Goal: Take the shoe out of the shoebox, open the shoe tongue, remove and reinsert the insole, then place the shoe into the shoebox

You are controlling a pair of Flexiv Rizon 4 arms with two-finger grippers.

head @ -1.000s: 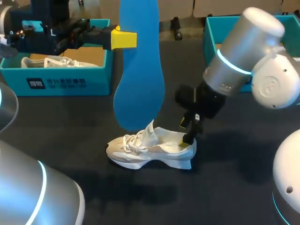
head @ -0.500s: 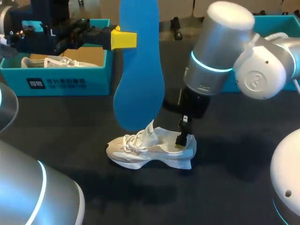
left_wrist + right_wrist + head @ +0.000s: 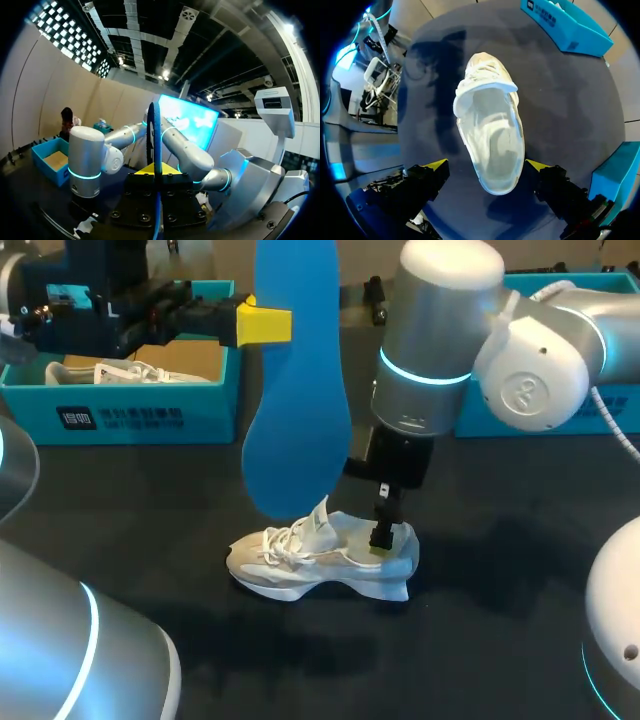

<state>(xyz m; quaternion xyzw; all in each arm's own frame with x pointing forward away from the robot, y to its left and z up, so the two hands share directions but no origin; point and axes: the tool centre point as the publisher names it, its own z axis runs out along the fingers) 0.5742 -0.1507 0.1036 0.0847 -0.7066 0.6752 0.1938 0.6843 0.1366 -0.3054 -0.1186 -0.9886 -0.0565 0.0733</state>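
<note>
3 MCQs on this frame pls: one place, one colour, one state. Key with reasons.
1. Where is the shoe below the right gripper?
A. on the table
B. on top of the insole
C. lifted in the air

2. What colour is the insole?
A. white
B. yellow
C. blue

3. What state is the right gripper in?
A. shut on the insole
B. open, one finger either side of the heel
C. shut on the shoe

Key:
1 A: the shoe's sole rests on the dark table.
2 C: the insole, held upright by the left gripper, is blue.
3 B: in the right wrist view the yellow tips stand wide apart beside the heel and do not touch it.
</note>
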